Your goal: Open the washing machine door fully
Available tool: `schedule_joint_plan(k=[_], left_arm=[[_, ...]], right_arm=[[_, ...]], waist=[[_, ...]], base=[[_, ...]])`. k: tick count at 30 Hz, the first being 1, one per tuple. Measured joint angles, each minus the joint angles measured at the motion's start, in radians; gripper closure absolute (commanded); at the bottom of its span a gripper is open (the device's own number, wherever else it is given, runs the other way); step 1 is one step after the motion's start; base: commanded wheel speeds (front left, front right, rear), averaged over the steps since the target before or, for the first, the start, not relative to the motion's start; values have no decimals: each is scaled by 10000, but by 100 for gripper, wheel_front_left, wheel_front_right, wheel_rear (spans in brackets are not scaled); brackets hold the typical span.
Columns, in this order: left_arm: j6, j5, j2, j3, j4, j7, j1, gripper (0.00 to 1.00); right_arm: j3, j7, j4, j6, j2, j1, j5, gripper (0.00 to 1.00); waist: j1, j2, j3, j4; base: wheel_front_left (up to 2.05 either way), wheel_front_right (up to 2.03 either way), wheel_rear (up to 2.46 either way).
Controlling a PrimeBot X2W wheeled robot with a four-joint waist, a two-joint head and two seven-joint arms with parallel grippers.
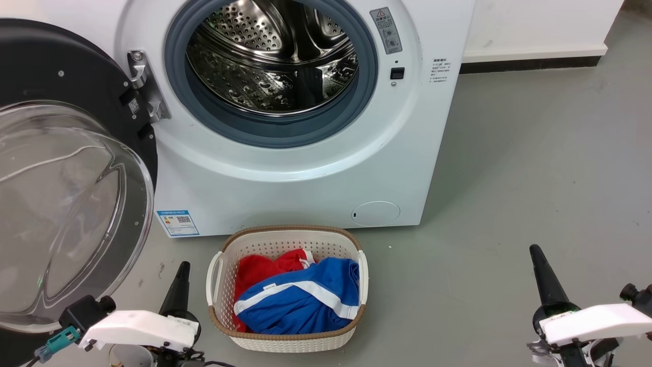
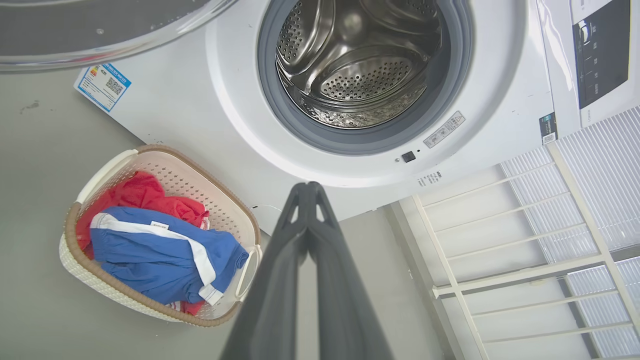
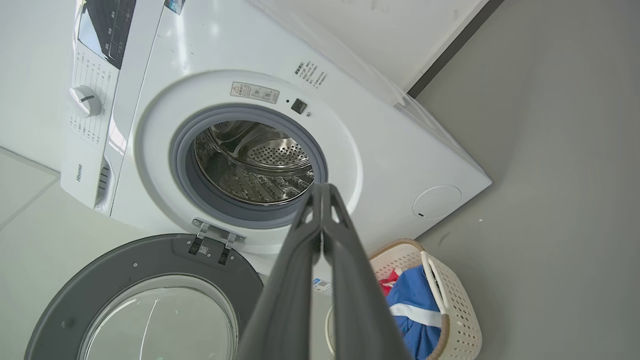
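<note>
Looks finished to me: the round black-rimmed glass washing machine door (image 1: 66,193) stands swung wide; my left gripper (image 2: 308,187) and right gripper (image 3: 322,189) are pinched closed, empty.

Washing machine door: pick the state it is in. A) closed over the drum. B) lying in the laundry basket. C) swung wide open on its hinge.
C: the washing machine door hangs swung out on its hinge, leaving the steel drum exposed.
</note>
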Motion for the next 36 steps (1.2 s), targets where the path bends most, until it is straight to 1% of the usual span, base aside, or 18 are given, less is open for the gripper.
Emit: schedule_joint_plan(k=[12, 13, 25, 26, 36], left_arm=[[-263, -1112, -194, 305, 134, 238, -113, 100], [-343, -1363, -244, 380, 163, 305, -136, 100], [-552, -2330, -393, 650, 276, 493, -270, 100], [-606, -2545, -443, 719, 301, 566, -289, 100], [-782, -3258, -583, 918, 382, 725, -391, 100]], right_arm=[[-71, 184, 132, 0, -6, -159, 1348, 100], [-90, 226, 161, 0, -8, -199, 1649, 100], [-169, 405, 284, 0, -12, -324, 2815, 100], [-194, 451, 311, 0, -12, -343, 3108, 100], [-257, 575, 405, 0, -10, -440, 3960, 100]], waist=[[0, 0, 9, 84], [0, 0, 12, 105], [0, 0, 21, 190], [0, 0, 23, 211], [0, 0, 31, 281]], base=[[0, 0, 0], [0, 0, 0], [0, 0, 0], [0, 0, 0], [0, 0, 0]])
